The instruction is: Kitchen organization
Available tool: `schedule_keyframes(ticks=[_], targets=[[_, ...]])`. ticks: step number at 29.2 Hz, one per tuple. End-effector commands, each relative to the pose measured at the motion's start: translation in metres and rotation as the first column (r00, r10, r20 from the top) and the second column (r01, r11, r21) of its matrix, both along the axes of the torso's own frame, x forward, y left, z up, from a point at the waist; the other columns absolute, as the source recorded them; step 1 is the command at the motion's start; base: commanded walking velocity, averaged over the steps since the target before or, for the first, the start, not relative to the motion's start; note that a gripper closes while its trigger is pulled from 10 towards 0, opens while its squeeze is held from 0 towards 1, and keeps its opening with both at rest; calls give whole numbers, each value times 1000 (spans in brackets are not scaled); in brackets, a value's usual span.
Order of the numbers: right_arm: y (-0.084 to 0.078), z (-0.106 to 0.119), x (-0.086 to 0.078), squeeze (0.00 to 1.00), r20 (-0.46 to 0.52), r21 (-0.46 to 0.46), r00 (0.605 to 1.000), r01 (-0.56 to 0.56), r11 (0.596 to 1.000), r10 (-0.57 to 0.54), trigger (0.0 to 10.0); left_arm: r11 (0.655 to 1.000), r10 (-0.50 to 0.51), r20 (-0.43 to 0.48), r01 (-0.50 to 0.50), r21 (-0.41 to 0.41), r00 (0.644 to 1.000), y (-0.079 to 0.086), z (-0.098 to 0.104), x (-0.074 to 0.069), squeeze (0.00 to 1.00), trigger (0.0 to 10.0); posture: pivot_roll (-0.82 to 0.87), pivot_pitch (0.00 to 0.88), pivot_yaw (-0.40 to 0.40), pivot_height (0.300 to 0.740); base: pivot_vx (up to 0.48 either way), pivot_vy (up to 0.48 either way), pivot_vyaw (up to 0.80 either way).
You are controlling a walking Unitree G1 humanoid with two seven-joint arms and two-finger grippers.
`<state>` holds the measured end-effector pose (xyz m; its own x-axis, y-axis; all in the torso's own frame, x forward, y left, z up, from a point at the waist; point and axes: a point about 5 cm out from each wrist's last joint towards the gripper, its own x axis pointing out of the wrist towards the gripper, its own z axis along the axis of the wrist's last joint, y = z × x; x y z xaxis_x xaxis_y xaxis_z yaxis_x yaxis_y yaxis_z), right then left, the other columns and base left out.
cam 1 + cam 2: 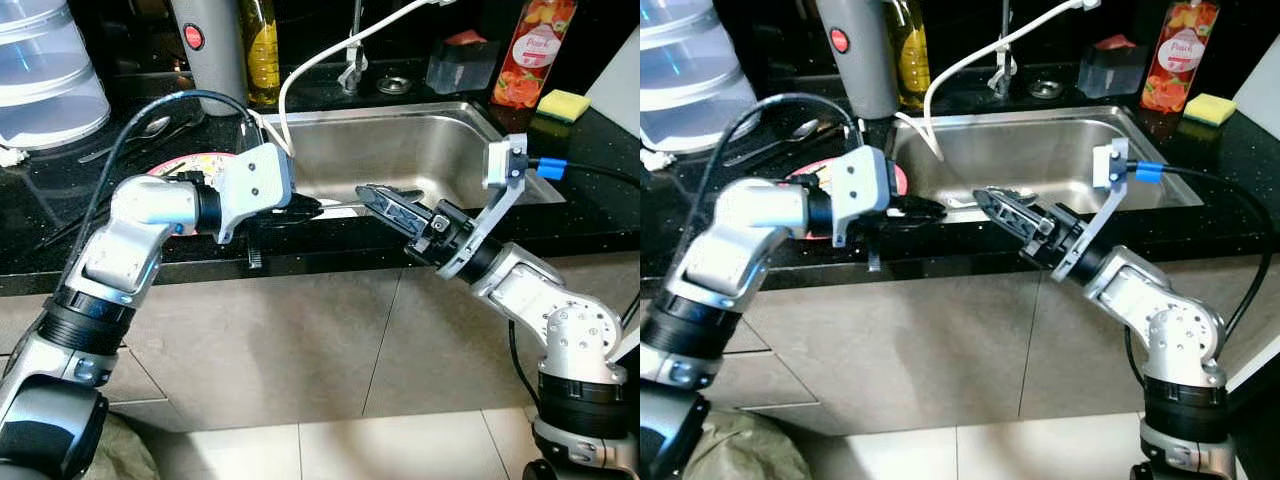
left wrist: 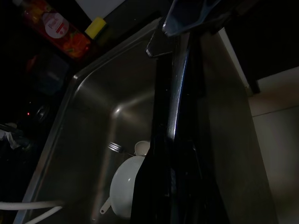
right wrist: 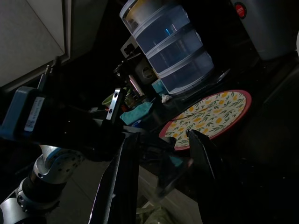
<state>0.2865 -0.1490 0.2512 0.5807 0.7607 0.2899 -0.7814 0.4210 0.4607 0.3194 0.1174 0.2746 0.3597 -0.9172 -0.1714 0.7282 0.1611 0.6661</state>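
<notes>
Both arms reached over the front edge of the sink (image 1: 440, 130). Left gripper (image 1: 300, 209) was clamped on a metal utensil (image 1: 338, 206), handle pointing toward the right gripper (image 1: 385, 200), which sat just beside the handle tip with fingers apart. Utensil type couldn't be told. Plate (image 1: 190, 165) with a red rim lay on the black counter (image 1: 60, 210) behind the left arm. Bowl (image 2: 127, 184) and fork (image 2: 115, 147) lay in the sink. Sponge (image 1: 563, 103) and bottle (image 1: 532, 50) stood at the right rear.
</notes>
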Motion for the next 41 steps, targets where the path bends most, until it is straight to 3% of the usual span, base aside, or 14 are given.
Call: schedule_keyframes(ticks=[1,18,19,21,22,23,41], targets=[[-2,4,0,0,20,-8,1000,22,1000,-22,10000,1000,-18,14,18,-2,1000,-7,3,1,0,10000,-9,0,66,740,0,0,0],[6,3,-1,0,15,-18,1000,-1,1000,1,10000,999,-27,26,28,-16,999,-11,6,3,0,10000,-3,0,53,740,0,0,0],[6,4,-1,0,12,-19,1000,-2,1000,2,8118,1000,-19,27,20,-21,999,-11,6,4,0,10000,-1,0,45,740,0,0,0],[7,4,-1,0,11,-21,1000,-5,1000,5,8118,1000,-17,27,18,-24,999,-11,6,4,0,10000,-1,0,45,740,0,0,0],[8,4,-1,0,12,-28,1000,-6,1000,6,3098,1000,-18,27,18,-24,999,-11,5,4,0,10000,-1,0,45,740,0,0,0],[9,3,0,0,11,-33,1000,-5,999,6,235,1000,-15,27,16,-26,1000,-11,5,4,0,10000,-1,0,45,740,0,0,0],[11,1,-2,0,6,-12,1000,8,1000,-8,0,998,-39,13,40,-57,999,-19,7,5,0,10000,-13,0,59,740,0,0,0]])
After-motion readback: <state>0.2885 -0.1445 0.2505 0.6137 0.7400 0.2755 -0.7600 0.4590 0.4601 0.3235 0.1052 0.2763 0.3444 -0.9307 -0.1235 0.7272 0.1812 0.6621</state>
